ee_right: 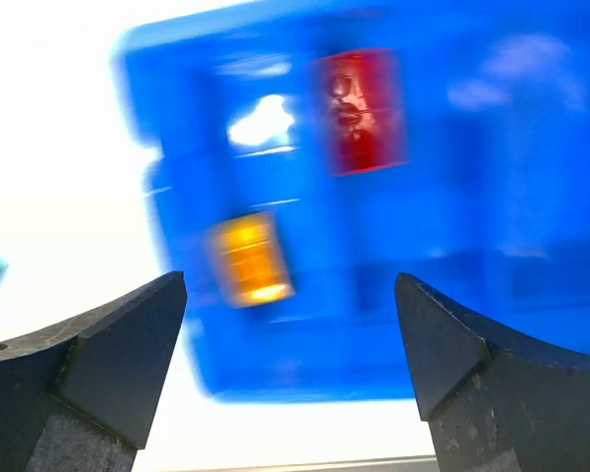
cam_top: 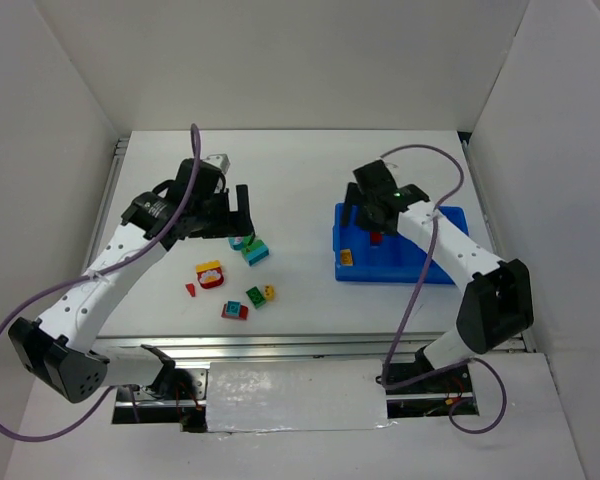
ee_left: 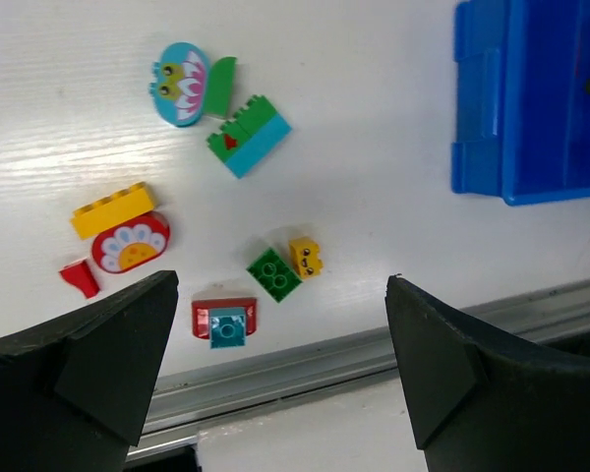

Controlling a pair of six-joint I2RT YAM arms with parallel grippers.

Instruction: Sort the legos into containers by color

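One tray (ee_left: 477, 167); its compartments cannot be counted from here. Inside it are two legos: one yellow brick (ee_right: 249, 261) and one red brick (ee_right: 362, 110).

On the counter (ee_left: 393, 59) are nine more pieces:
- one teal oval (ee_left: 180, 84)
- one green leaf (ee_left: 221, 87)
- one green-and-teal brick (ee_left: 249, 147)
- one long yellow brick (ee_left: 113, 209)
- one red oval (ee_left: 130, 246)
- one small red piece (ee_left: 79, 278)
- one green brick (ee_left: 272, 273)
- one small yellow brick (ee_left: 306, 258)
- one red-and-teal brick (ee_left: 224, 320)

Eleven pieces in all: seven bricks, two ovals, one leaf, one small red piece. Two of the bricks are two-coloured.

Two tools: left tool (ee_left: 283, 277), right tool (ee_right: 290, 276).
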